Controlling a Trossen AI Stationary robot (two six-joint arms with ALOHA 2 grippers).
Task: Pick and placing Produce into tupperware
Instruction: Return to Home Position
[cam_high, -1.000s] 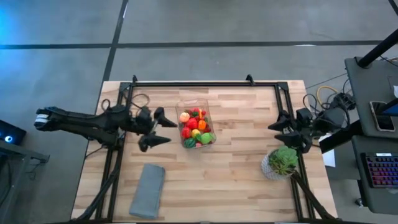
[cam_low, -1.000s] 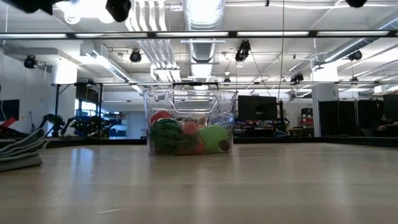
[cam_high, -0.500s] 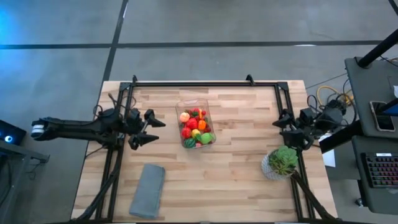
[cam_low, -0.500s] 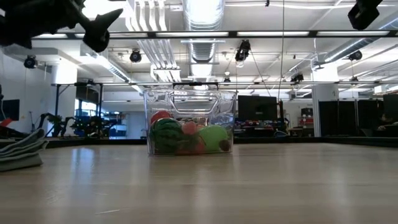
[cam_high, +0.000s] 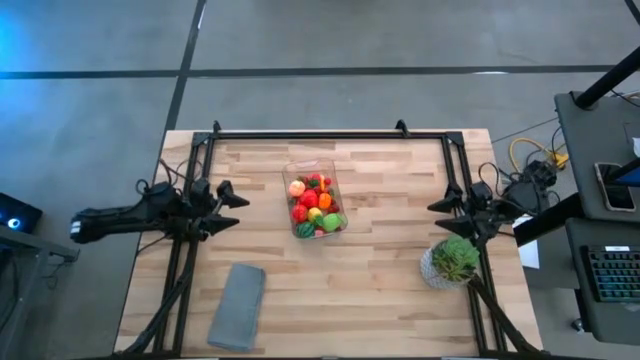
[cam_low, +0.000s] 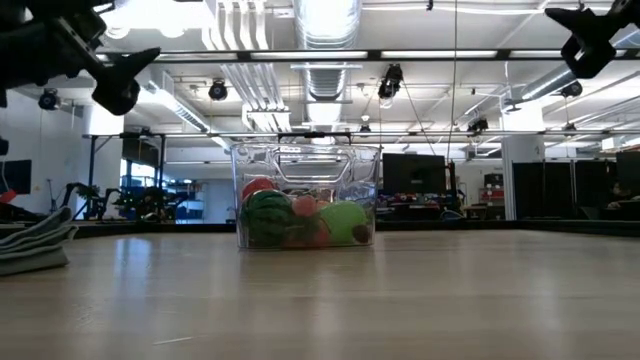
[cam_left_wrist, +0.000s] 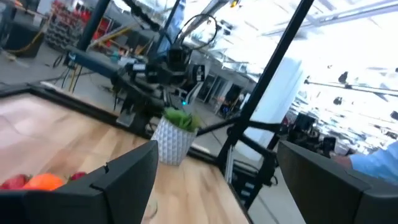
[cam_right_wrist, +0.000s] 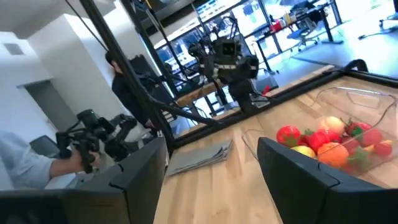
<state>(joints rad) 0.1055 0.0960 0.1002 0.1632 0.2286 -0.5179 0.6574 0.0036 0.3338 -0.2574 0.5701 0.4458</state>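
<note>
Sitting mid-table tupperware (cam_high: 312, 166) w/ produce (cam_high: 314, 205), plant (cam_high: 455, 258), cloth (cam_high: 237, 306) nearby

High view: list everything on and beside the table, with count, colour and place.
tupperware: one, clear, table centre
produce: many pieces, red, orange, yellow, green, inside the tupperware
cloth: one, grey, folded, lower left of the table as pictured
plant: one, green, white pot, table's right side
table: one, light wood
keyboard: one, dark, desk right of the table
left claw: one, dark, open, left of the tupperware
right claw: one, dark, open, beside the plant
</note>
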